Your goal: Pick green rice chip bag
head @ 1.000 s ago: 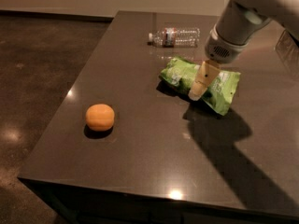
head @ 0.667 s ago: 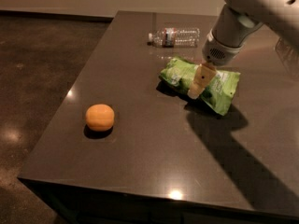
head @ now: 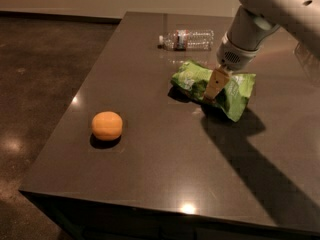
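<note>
**Gripper (head: pixel 214 89) down on green rice chip bag (head: pixel 236 93): grasp step, no lift yet**

Hangs off the arm (head: pixel 250 34) coming in from top right, tip at about mid-bag. Touching it or just above; cannot tell which. Partly closed.

Bag position: flat on the dark table (head: pixel 150 174), right of centre, toward the far half. Well apart from the orange fruit (head: pixel 107 125) at near left. Near but not touching the clear plastic bottle (head: pixel 189 39) lying behind it.

Orientation: long axis roughly left-right across the table, skewed so the left end sits farther back and the right end comes nearer the camera. Crumpled and puffy, no clean flat face up. Met by the gripper around mid-length.

Judged step: end of approach, start of grasp. Probably not off the table yet, going by the shadow tight under the left end.

Next move, as a guess: close across the short axis, pinch enough film to hold, then raise straight up. Needs a firm bite, since crinkly film is likely to slide or bunch. Worth watching for drag toward the bottle, and for a one-corner grab leaving the rest hanging.
</note>
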Motion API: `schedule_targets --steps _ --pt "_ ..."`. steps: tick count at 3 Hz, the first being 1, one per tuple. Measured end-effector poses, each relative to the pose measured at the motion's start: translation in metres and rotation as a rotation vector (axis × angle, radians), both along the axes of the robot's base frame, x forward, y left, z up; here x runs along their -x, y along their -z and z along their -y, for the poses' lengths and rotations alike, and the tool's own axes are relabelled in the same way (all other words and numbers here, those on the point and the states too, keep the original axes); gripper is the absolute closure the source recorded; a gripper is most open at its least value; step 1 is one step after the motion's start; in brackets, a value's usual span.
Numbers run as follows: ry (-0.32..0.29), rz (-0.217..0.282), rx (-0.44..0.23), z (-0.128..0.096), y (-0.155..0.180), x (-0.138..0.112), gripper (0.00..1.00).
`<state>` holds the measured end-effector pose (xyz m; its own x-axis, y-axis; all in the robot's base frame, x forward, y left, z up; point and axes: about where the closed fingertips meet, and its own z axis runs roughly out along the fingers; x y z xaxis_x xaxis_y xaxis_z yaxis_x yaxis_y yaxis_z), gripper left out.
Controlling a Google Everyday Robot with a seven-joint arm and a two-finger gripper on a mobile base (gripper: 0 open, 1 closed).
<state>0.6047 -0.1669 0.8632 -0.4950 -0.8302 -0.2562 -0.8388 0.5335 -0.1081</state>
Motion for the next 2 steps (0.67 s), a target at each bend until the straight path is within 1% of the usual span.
schedule_targets --steps 1,2 --pt "-0.02 0.015 -0.037 -0.004 -0.019 0.004 0.85" --pt "-0.067 0.06 -0.095 -0.01 -0.057 0.011 1.0"
